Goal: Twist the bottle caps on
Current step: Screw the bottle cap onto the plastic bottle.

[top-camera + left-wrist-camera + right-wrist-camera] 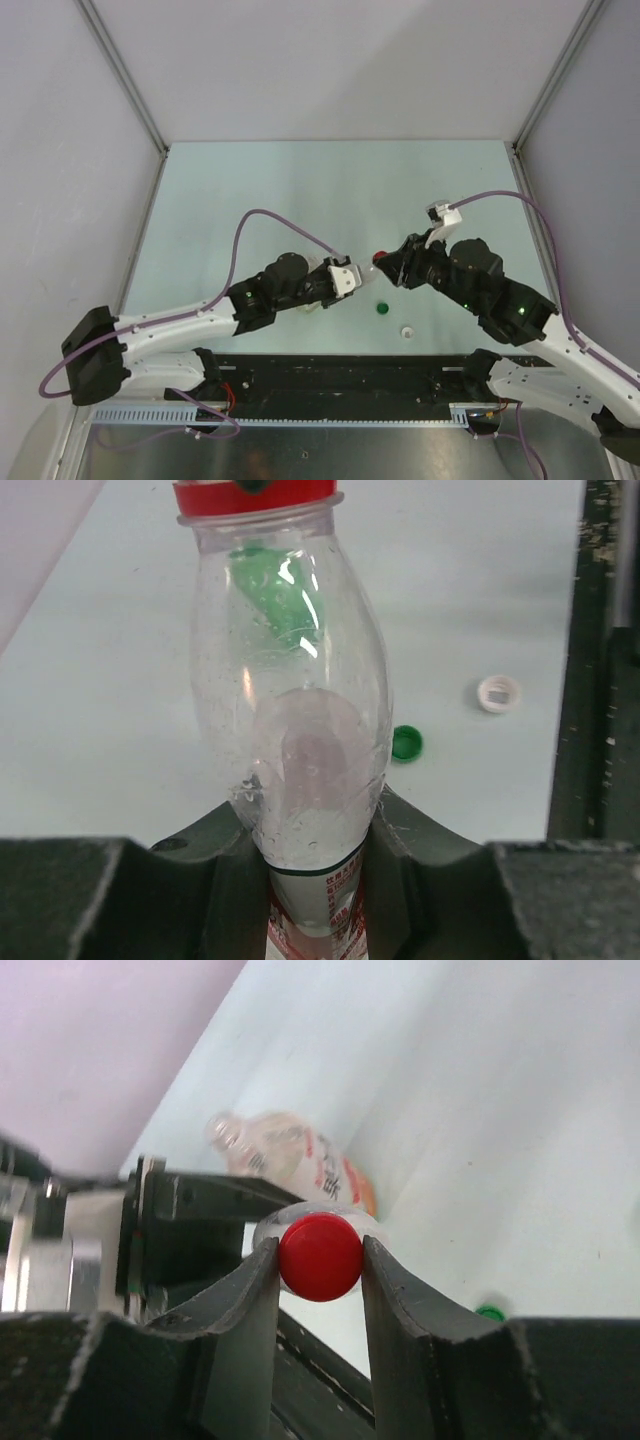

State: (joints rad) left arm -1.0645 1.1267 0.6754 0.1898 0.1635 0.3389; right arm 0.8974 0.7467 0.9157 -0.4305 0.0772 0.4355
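**Top external view.** The two arms meet near the middle of the pale green desk (300,190). The small round red plastic cap (381,261) sits in the right jaws. The left jaws come in from the left and the right jaws from the right, and the right arm is nearer to it. The small round green plastic cap (382,308) and the small round white plastic cap (407,331) lie loose on the desk, nearer the arm bases, well apart from either set of jaws.

**Left wrist view.** The left jaws pinch the lower body of a small clear plastic bottle (295,680), just above its red and white label. The bottle's long axis runs straight away from the jaws. The red cap (255,492) is at the far end, on the neck. The green cap (406,743) and white cap (498,694) lie off to the right.

**Right wrist view.** The right jaws are closed on the red cap (319,1257), one finger on each side of its rim, with its flat top facing the camera. The bottle's axis therefore runs roughly in line with the right wrist. By my judgement, that alignment is what a twist to tighten the cap depends on. How far the cap is threaded cannot be told. Beyond, a wider clear plastic bottle with an orange label (290,1155) lies on its side.
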